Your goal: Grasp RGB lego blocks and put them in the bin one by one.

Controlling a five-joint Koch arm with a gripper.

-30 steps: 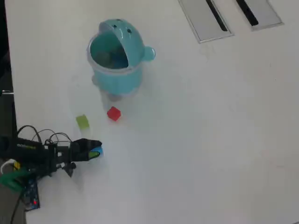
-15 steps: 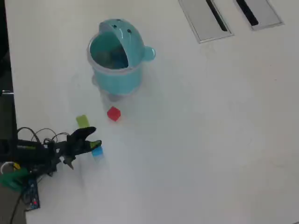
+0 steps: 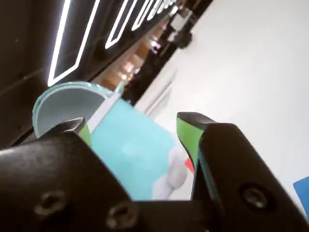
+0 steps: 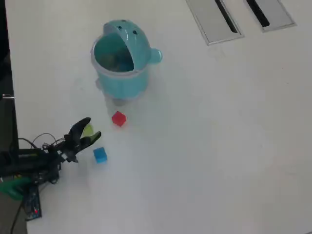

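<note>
pincer (image 4: 87,129) spread, empty, over green block (image 4: 88,129) | blue block (image 4: 100,155) at 5 o'clock, red block (image 4: 118,118) 2 o'clock, bin (image 4: 122,78) beyond | probably light, stiff, slick: pinch flat sides

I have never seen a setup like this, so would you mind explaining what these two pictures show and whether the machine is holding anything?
This is a small hobby robot arm on a white table. The overhead view looks straight down; the wrist view comes from a camera riding on the arm, so its own black gripper fills the foreground. In the overhead view the gripper sits at the lower left, jaws apart and empty, above the yellowish-green block. The blue block lies just beside it and the red block a little farther up. The teal bin, a whale-like pot with its lid flipped open, stands beyond them. The wrist view shows the bin ahead, between the jaws.
</note>
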